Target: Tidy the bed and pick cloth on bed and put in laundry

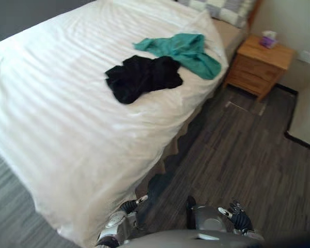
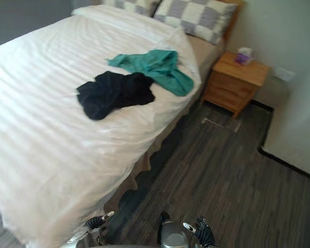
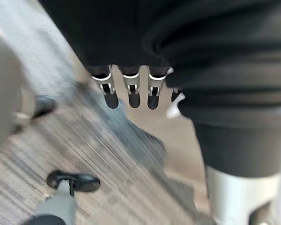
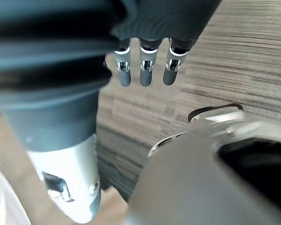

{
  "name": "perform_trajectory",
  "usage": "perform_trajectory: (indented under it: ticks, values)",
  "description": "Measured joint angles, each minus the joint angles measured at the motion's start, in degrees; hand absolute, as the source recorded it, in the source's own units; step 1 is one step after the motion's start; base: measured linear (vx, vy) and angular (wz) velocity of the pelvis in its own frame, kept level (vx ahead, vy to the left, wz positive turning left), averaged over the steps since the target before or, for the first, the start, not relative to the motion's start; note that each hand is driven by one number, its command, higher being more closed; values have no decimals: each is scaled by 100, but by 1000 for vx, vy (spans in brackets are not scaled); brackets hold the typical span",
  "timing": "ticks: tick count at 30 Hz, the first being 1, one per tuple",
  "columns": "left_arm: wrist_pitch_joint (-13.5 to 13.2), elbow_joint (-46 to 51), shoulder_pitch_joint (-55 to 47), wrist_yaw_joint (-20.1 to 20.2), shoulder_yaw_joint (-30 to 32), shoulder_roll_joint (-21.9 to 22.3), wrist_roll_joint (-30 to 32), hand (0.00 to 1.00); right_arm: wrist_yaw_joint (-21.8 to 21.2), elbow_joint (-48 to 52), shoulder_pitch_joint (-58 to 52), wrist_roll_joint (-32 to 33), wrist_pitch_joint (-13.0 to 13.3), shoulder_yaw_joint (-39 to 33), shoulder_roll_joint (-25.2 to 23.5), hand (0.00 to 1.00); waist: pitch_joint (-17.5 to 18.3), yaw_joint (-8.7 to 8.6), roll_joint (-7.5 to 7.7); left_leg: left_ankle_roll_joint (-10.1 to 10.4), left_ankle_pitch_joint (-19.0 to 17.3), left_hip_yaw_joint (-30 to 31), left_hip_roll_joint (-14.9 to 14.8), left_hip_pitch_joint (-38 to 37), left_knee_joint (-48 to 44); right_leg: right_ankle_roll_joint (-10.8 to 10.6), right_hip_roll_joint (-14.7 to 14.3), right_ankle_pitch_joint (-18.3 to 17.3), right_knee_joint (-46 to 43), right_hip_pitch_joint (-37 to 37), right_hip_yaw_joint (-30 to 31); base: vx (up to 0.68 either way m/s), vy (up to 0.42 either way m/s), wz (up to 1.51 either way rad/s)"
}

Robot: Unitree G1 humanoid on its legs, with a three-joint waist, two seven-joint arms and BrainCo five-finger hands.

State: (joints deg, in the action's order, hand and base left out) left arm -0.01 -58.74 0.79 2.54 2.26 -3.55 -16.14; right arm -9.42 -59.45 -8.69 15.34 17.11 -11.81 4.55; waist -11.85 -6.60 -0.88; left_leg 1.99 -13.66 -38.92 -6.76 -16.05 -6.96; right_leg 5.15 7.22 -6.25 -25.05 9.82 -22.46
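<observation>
My left hand [image 3: 133, 91]: hangs low by the bed's near corner, over the dark wood-plank floor [image 1: 237, 155]; fingers straight and loose, holding nothing.
My right hand [image 4: 145, 70]: low at my other side above the same floor, fingers likewise straight and empty.
Crumpled black garment [image 1: 142, 76]: lies in a heap on the white striped duvet [image 1: 57, 119], towards the bed's right edge, well apart from both hands.
Teal garment [image 1: 188, 51]: spread just beyond the black one, nearer the pillows, its edge touching or overlapping it; one end reaches the bed's side.
Grey-and-white checked pillows [image 2: 196, 18]: at the head of the bed, in place.
Wooden nightstand [image 1: 258, 64]: past the bed's head, a small purple tissue box [image 1: 269, 39] on top.
Why my hands sit so: I judge both are held down and clear because no reach has begun.
Step in hand: neither cloth picked up; the task looks barely started.
Next move: probably go closer along the bedside, since the clothes lie beyond my reach; the black one is nearer.
Laundry: I cannot tell where it stands.
</observation>
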Motion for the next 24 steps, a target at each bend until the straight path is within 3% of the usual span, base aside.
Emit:
perform_trajectory:
  ticks: [1,3,5,10,13,16,17,18,19,21,24]
  values:
    - [-25,2,68,-8,10,-14,3,0,0,-6,-81,6,-59,-12,-20,0,25,10,110,102,-60,-186,89,-29,-47,-43,34,-163,-31,-40,-267,28,-19,-113]
    - [5,-135,67,-28,33,61,11,0,-10,76,-45,27,-84,-22,17,0,-4,103,-39,97,-39,-484,-21,-94,-155,-82,-354,131,586,-286,-72,-17,-31,-125]
    - [87,-110,100,-48,-3,175,235,0,19,94,-49,24,-138,-133,21,0,-29,2,-131,111,49,-724,-141,-91,-360,-87,-691,438,1490,-569,273,-19,-33,-97]
    - [211,-92,226,-120,-205,216,422,0,121,122,-47,-104,-143,-131,13,0,-66,-11,-68,24,104,-749,-318,121,-1075,-132,-927,738,2768,-1019,820,-19,-67,-67]
    - [205,-64,247,-194,-202,212,428,0,171,120,10,-104,-186,-140,6,0,-96,5,-31,-110,-35,-209,-140,246,-830,-52,-972,909,2854,-1046,1234,-25,15,-52]
    - [171,8,112,-287,-154,199,324,0,186,108,211,-158,-190,-112,32,0,-139,272,45,-99,-196,1404,287,668,-856,-164,-1006,1004,2855,-1019,1952,-81,48,-121]
    - [89,86,16,-292,-141,186,292,0,180,101,231,-298,-186,-85,74,0,-130,338,-3,-84,-219,2081,389,807,-796,-199,-1095,1028,2867,-979,2211,-99,60,-130]
    - [25,121,-13,-293,-108,188,199,0,179,91,229,-389,-185,-67,121,0,-103,373,-161,-88,-218,2556,365,831,-638,-227,-1233,1048,2873,-966,2349,-135,104,-126]
    - [-30,118,-33,-295,-108,195,178,0,182,87,208,-414,-185,-66,162,0,-83,361,-265,-115,-249,2706,274,836,-500,-244,-1323,1061,2872,-969,2354,-54,117,-119]
    - [-143,103,-158,-312,-101,130,105,0,235,-5,194,-426,-187,-91,191,0,13,331,-421,-196,-359,2367,199,743,-389,-276,-1326,1114,2901,-1020,2294,23,119,-75]
    - [-175,15,-133,-291,-35,56,109,0,317,-50,4,-287,-302,-148,116,0,26,327,-302,-168,-334,2207,260,574,-240,-279,-1253,1204,2971,-1063,2174,102,137,-28]
